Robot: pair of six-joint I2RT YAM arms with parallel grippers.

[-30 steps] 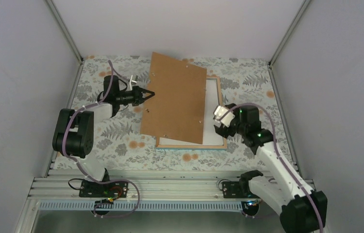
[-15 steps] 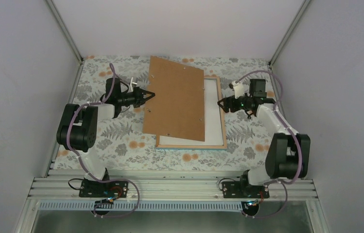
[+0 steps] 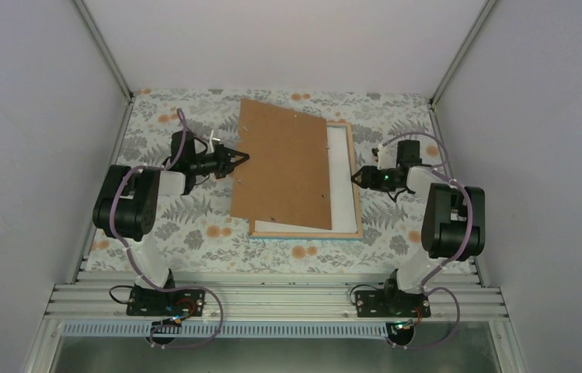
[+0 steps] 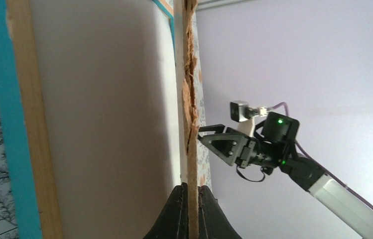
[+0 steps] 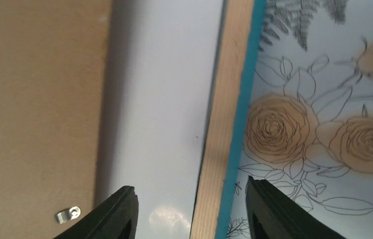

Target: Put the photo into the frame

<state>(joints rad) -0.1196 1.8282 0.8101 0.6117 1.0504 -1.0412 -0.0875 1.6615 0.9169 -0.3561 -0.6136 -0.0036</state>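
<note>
table (image 3: 163,225): floral cloth, everything sits mid-table.

board (image 3: 284,163): brown, lies skewed over the left part of the frame, its left edge raised. the far corner overhangs the frame's far rail.

frame (image 3: 307,232): face down, wood back up, teal showing only at the outer edge.

photo (image 3: 342,179): white sheet inside the frame recess, reads as its plain back. print side not visible, so that's a judgement. looks seated already, and the board covers its left part.

left gripper (image 3: 237,161): clamped on the board's left edge. the wrist view shows both fingers (image 4: 177,209) pinching the thin, crumbly edge.

right gripper (image 3: 356,177): jaws spread, nothing held, straddling the frame's right rail with one finger (image 5: 119,209) over the white sheet and the other over the cloth.

clip (image 5: 68,214): small metal tab on the board near its edge.

risks:
- pinch is on a thin, flaky edge, so the board could slip or swing.
- board is rotated relative to the recess. lowered as is, it lands on the rails rather than in the recess.
- dragging the board to square it could shift the photo.
- closing the right jaws on the rail could nudge the frame or catch the sheet.
</note>
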